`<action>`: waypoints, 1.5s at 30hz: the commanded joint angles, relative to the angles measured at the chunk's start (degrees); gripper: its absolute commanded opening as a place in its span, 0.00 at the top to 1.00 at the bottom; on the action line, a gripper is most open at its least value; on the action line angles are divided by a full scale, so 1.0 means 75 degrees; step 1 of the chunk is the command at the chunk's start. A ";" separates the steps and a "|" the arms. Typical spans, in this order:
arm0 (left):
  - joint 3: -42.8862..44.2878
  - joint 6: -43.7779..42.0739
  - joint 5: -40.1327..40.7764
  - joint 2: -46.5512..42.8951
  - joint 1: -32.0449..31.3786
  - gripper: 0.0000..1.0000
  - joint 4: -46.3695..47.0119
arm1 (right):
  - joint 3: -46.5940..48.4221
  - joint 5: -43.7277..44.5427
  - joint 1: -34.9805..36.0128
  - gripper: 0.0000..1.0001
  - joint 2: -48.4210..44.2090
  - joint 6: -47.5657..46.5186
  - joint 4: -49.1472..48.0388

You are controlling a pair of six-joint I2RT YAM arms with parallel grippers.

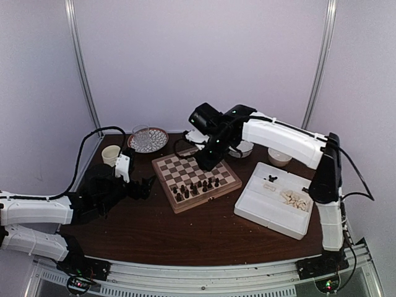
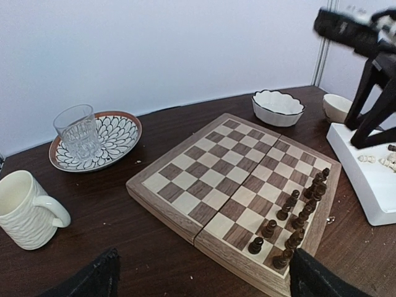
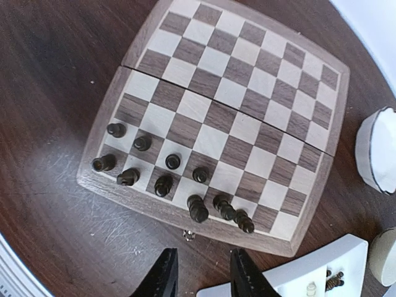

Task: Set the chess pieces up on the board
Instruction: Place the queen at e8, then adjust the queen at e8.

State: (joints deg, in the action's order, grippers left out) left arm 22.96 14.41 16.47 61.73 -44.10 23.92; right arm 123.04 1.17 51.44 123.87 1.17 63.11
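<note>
The checkered wooden board [image 1: 185, 166] lies mid-table. Several dark chess pieces [image 1: 195, 187] stand on its two near rows; its other squares are bare. Pale pieces [image 1: 296, 199] lie in the white tray [image 1: 266, 210]. My right gripper [image 1: 204, 164] hangs over the board, open and empty. In the right wrist view it [image 3: 201, 278] is above the table just off the board [image 3: 247, 99] edge, near the dark pieces [image 3: 198, 209]. My left gripper [image 1: 145, 187] is open and empty left of the board. In the left wrist view it [image 2: 204, 284] faces the board [image 2: 204, 179] corner and the dark pieces [image 2: 297, 216].
A cream mug [image 1: 111, 153] and a glass on a patterned plate [image 1: 147, 139] stand back left. A white bowl [image 1: 242, 148] and a small cup [image 1: 279, 156] stand behind the board. A tiny speck [image 3: 189, 235] lies on the table by the board's edge.
</note>
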 commanded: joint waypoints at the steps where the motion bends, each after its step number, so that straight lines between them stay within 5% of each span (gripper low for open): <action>1: 0.0101 -0.0061 -0.0101 0.0027 -0.0003 0.05 0.0326 | -0.1375 -0.0132 -0.0027 0.69 -0.1504 0.0043 -0.0962; 8: 0.0308 -0.0152 -0.0897 0.0159 -0.0003 0.05 0.0265 | -0.5359 -0.0408 -0.0044 0.69 -0.3681 0.0284 -0.3837; 15: 0.0478 -0.0200 -0.0782 0.0082 -0.0015 0.06 -0.0105 | -0.7816 -0.0594 -0.0050 0.72 -0.3967 0.0882 -0.7192; 23: 0.0498 -0.0227 -0.0798 0.0090 -0.0012 0.06 -0.0134 | -0.8303 -0.0192 -0.0080 0.83 -0.3275 0.1285 -0.8386; 28: 0.0558 -0.0195 -0.0869 0.0170 -0.0015 0.06 -0.0175 | -0.8238 0.0006 -0.0104 1.00 -0.2777 0.1436 -0.8731; 45: 0.0583 -0.0148 -0.0954 0.0255 -0.0014 0.06 -0.0189 | -0.8092 -0.0050 -0.0290 1.00 -0.1901 0.1769 -0.9065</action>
State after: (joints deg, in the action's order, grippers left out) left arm 25.74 13.52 9.96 63.48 -44.10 21.71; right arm 61.36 0.47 49.50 107.87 13.47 -3.81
